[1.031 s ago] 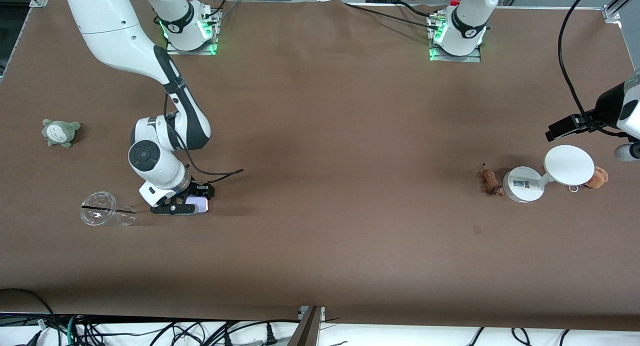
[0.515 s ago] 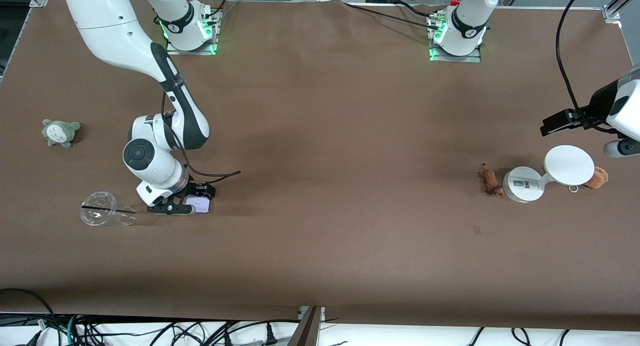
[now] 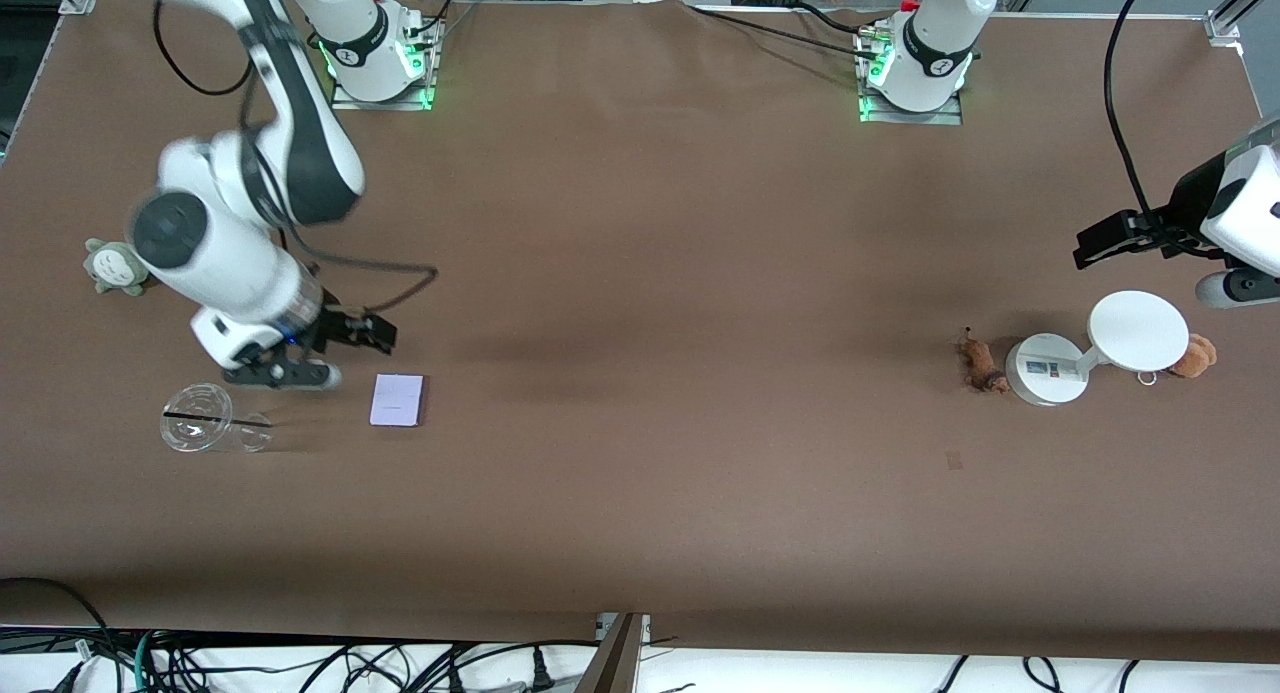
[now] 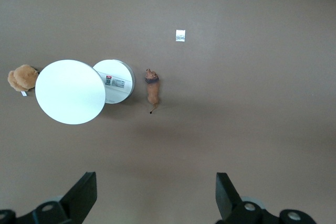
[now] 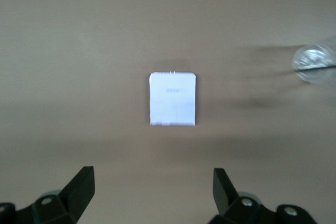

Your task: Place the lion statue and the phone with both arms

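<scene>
The pale lavender phone [image 3: 397, 400] lies flat on the brown table toward the right arm's end, and it also shows in the right wrist view [image 5: 172, 99]. My right gripper [image 3: 318, 356] is open and empty in the air, above the table beside the phone [image 5: 152, 195]. The small brown lion statue [image 3: 980, 363] lies on the table toward the left arm's end, beside the white stand's base, and it also shows in the left wrist view [image 4: 152, 88]. My left gripper [image 3: 1238, 285] is open and empty, high over the table near the stand [image 4: 155, 198].
A clear plastic cup [image 3: 205, 431] stands upright next to the phone. A grey-green plush [image 3: 120, 265] sits near the right arm's table end. The white round-based stand with disc [image 3: 1040, 371] has an orange-brown plush [image 3: 1195, 355] beside it.
My right gripper has let go of the phone, risen and drawn back toward the right arm's end. The phone now lies uncovered. My left arm has shifted slightly.
</scene>
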You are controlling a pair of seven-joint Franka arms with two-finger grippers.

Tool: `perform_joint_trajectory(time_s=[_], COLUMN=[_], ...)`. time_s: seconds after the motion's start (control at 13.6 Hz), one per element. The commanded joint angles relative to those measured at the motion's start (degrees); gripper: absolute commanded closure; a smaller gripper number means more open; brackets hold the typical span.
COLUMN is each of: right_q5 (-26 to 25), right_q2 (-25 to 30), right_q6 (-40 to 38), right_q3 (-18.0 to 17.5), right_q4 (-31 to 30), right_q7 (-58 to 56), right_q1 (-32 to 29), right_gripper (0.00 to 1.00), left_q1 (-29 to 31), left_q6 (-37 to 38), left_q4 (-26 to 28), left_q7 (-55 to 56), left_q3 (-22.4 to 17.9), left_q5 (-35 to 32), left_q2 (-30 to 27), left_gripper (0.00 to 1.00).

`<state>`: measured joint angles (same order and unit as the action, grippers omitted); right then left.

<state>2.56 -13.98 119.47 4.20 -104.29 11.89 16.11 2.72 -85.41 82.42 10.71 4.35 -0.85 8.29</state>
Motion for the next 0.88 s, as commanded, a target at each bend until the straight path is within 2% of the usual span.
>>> perform_joint_trajectory(time_s=[0.0,0.22,0.44,0.59,0.81], right_q5=[1.0,1.0,0.8,0.5,0.0], right_q2=[9.9,17.7,22.3,23.6,21.6], right_q6=[-8.4,-17.4,-23.6,-25.4,-31.0], right_q3=[-0.4,0.9,3.0,3.5,3.5], right_q4=[-2.1,-1.7,-1.5,-0.8,4.1], right_q7=[0.4,-0.7,-1.6,-5.5,-5.7], right_q1=[-0.5,-0.6,-0.6,-0.5,-0.9], right_gripper=[0.0,0.0,0.0,0.0,0.0], left_q1=[-0.8,-0.4,-0.4,-0.4,-0.3], left_q6=[-0.3,-0.2,-0.1,0.0,0.0], left_q4=[0.7,-0.1,-0.7,-0.7,-0.8], left_q7=[-1.7,-1.6,-1.5,-1.5,-1.5], left_q3=[-1.1,-1.0,-1.0,-0.9,-0.9], left_q5=[1.0,1.2,1.1,1.1,1.3], left_q2=[-1.3,0.0,0.2,0.6,0.6], left_gripper=[0.0,0.0,0.0,0.0,0.0])
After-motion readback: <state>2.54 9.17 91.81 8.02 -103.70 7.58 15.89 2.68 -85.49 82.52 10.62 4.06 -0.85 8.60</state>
